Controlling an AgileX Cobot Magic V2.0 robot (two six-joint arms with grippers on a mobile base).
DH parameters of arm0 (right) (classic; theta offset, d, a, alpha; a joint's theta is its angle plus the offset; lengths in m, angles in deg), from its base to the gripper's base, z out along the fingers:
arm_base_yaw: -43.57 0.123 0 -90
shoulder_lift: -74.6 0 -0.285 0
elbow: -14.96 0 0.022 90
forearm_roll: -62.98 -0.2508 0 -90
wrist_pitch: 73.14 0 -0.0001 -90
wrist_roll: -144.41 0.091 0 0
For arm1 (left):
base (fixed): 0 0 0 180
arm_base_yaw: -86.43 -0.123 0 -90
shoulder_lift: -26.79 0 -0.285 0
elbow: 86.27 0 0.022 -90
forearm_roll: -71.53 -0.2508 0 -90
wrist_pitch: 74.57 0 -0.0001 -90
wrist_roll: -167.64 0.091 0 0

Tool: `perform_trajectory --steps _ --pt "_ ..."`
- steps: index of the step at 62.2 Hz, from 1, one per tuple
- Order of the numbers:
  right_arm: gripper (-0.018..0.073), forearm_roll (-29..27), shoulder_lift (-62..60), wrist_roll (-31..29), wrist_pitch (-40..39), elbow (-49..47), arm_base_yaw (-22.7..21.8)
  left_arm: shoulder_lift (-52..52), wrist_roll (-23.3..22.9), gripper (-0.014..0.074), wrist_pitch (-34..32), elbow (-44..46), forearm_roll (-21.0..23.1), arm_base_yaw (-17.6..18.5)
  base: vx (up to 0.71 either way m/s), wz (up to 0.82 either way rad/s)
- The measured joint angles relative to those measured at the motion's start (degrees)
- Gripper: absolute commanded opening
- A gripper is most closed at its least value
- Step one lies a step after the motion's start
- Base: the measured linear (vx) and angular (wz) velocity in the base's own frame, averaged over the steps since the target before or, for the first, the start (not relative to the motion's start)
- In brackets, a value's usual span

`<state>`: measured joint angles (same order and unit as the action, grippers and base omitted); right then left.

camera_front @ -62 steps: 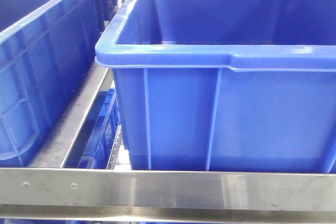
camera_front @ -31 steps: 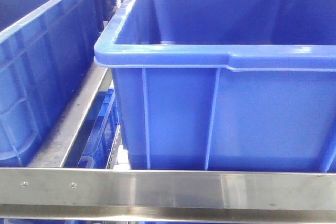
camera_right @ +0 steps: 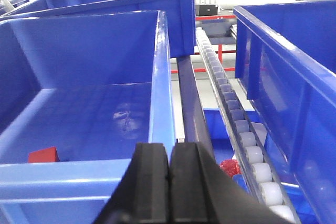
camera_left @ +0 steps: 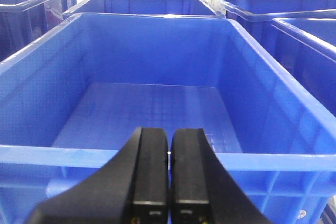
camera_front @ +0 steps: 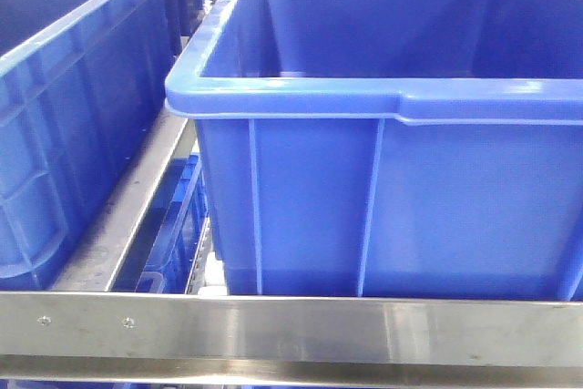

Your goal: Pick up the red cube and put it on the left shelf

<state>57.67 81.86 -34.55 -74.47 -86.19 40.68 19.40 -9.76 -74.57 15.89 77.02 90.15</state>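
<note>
The red cube (camera_right: 43,154) lies on the floor of a blue crate (camera_right: 94,77), near its front wall, low at the left of the right wrist view. My right gripper (camera_right: 170,156) is shut and empty, just outside that crate's near right corner, to the right of the cube. In the left wrist view my left gripper (camera_left: 168,153) is shut on nothing, hovering at the near rim of an empty blue crate (camera_left: 152,103). The left shelf (camera_front: 291,330) shows as a brushed steel front rail carrying large blue crates (camera_front: 383,207). Neither gripper appears in the front view.
A second crate (camera_front: 73,116) stands at the left, with a steel side rail (camera_front: 127,216) between the two. In the right wrist view a white roller track (camera_right: 236,124) runs past another crate (camera_right: 283,61). A small red crinkled object (camera_right: 229,167) lies below it.
</note>
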Motion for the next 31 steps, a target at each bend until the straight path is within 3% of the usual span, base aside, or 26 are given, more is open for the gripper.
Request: perform_trajectory --steps 31 --pt "0.0017 -0.05 0.00 0.00 0.00 0.00 0.00 0.00 0.00 0.0122 0.00 0.00 0.00 0.00 0.00 -0.02"
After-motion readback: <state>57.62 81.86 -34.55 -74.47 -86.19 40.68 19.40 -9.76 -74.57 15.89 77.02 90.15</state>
